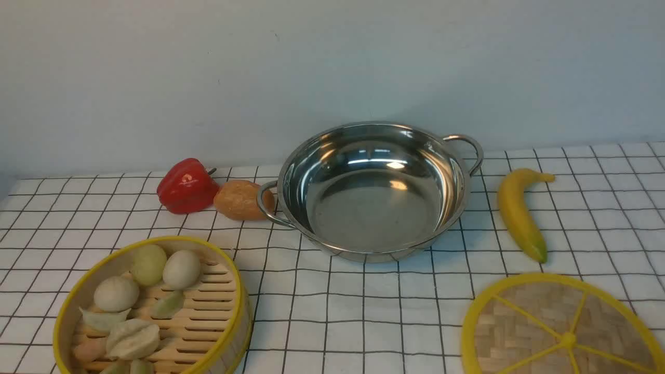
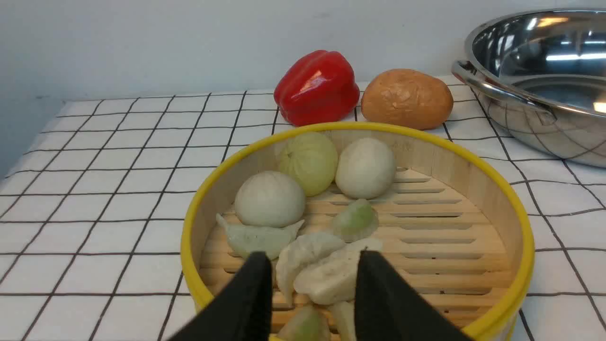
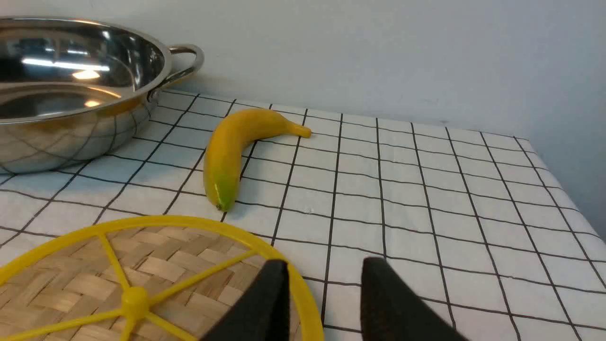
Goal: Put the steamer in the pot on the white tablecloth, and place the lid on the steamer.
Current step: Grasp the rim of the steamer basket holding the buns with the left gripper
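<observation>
The pot (image 1: 374,218) is bare; the steamer (image 1: 208,311) holds buns (image 1: 116,293) and dumplings (image 1: 134,340). Left tool (image 2: 313,255) gapes above the steamer, right tool (image 3: 326,263) above the lid (image 3: 156,265).

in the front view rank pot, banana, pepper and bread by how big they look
1. pot, clearly largest
2. banana, long but thin
3. pepper
4. bread, close to the pepper, only slightly smaller

Nothing over the pot (image 1: 371,218), wide open from above. Red pepper (image 1: 186,186) and bread roll (image 1: 240,199) crowd its left side, banana (image 1: 519,213) lies near its right, bare tablecloth (image 1: 363,311) in front.
</observation>
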